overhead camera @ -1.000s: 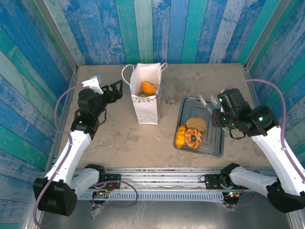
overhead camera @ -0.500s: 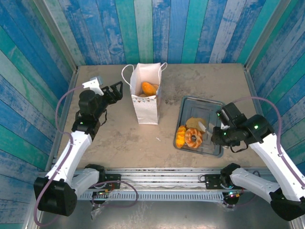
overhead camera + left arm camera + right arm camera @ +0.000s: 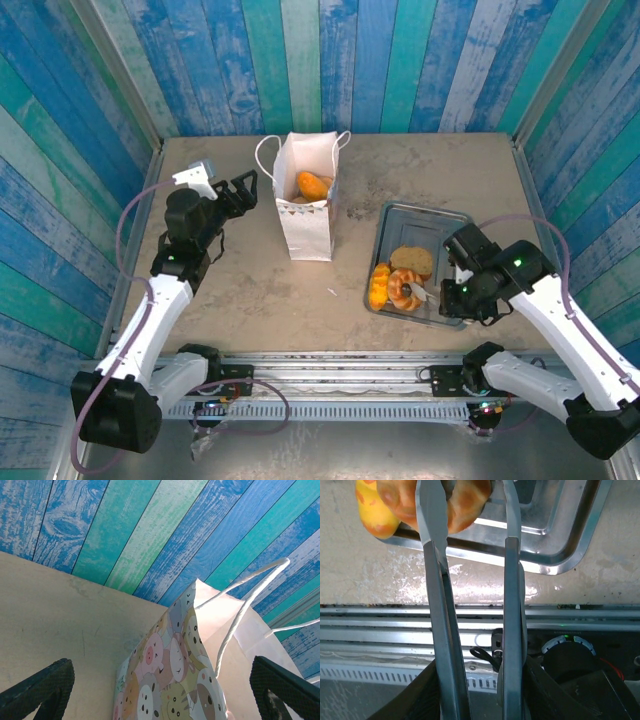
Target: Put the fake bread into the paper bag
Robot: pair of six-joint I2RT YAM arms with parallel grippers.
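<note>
moved: right gripper (image 3: 481, 680) nearer, at tray (image 3: 570, 550) front | hidden: tongs (image 3: 436, 590) tips cut off | right gripper clamps tongs over doughnut (image 3: 465, 507) | left gripper (image 3: 243, 187) fingers apart

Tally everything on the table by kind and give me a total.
paper bag: 1
orange bun inside it: 1
brown bread beside that bun: 1
ring doughnut: 1
brown slice: 1
yellow-orange pastry: 1
metal tray: 1
tongs: 1
Total: 8 in view; the bag may hide more.
</note>
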